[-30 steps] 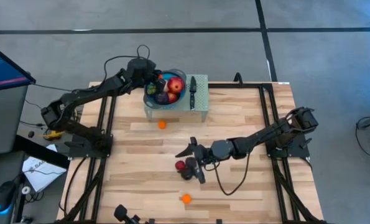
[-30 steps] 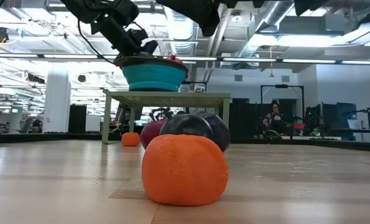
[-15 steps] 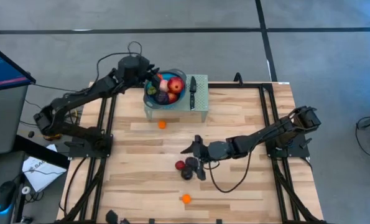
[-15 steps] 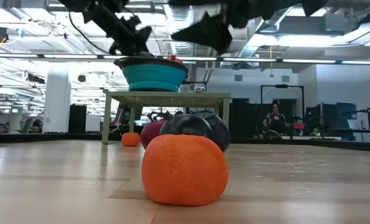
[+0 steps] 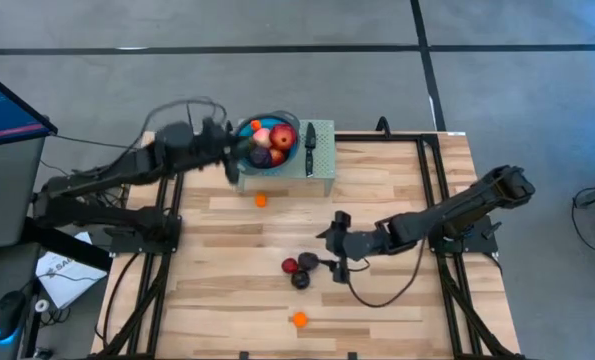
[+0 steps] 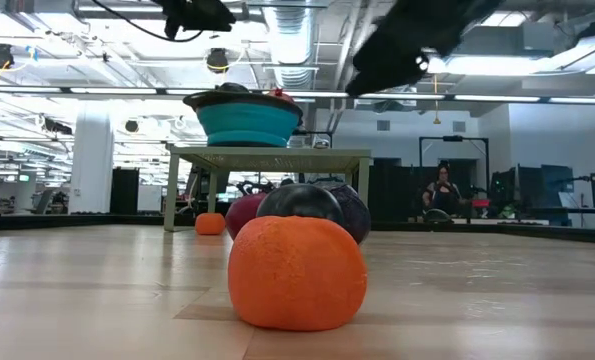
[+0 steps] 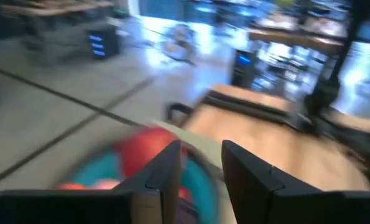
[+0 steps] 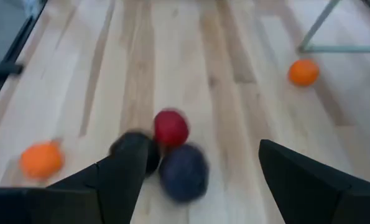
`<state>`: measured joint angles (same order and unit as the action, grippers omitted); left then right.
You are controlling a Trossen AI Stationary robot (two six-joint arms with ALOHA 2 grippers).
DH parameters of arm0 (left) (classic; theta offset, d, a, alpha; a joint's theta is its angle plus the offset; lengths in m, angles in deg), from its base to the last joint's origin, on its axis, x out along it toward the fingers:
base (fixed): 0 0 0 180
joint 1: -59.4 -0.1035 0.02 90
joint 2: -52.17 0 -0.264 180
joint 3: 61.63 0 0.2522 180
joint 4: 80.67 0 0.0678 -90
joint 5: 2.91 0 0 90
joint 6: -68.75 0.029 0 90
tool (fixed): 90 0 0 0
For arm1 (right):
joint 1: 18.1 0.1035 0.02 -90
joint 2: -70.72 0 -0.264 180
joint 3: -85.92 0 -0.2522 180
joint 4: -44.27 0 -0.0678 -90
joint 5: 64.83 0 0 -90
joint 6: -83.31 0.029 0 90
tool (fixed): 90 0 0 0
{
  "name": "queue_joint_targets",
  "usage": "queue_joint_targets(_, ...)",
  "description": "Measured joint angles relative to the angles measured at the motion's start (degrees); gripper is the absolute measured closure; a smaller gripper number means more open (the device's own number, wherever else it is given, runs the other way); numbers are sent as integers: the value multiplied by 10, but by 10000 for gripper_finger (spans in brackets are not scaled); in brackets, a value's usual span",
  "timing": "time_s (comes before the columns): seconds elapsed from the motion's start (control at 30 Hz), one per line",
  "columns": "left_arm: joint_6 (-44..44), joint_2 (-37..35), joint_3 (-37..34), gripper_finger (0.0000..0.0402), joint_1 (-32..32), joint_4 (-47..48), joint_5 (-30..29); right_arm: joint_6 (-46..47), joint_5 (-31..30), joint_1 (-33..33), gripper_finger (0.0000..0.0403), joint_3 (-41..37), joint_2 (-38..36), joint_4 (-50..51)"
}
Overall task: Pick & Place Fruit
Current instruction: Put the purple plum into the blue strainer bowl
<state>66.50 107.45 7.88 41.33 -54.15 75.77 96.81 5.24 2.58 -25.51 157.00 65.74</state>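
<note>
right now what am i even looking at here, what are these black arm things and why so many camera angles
These are two robot arms at a wooden table, sorting fruit. One camera looks straight down, one sits at table height, and one rides on each wrist.

From above, the left end effector is beside the blue bowl, which stands on a small green stand and already holds fruit. A knife lies on the stand. The right end effector is open and empty, just beside a cluster of one small red fruit and two dark fruits. Two small orange fruits lie loose: one near the stand, one near the front edge; the latter fills the low view.
</note>
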Motion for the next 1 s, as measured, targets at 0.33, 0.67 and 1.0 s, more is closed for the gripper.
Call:
queue_joint_targets(0.33,-86,-6,-142,316,228,-34,-32,-53,65,18,101,-1,53,29)
queue_joint_targets(0.67,-200,53,-268,330,365,-226,-111,-46,80,-25,44,1,145,-17)
queue_joint_targets(1.0,-207,119,-290,342,381,-321,-127,-80,81,-43,11,0,219,-114)
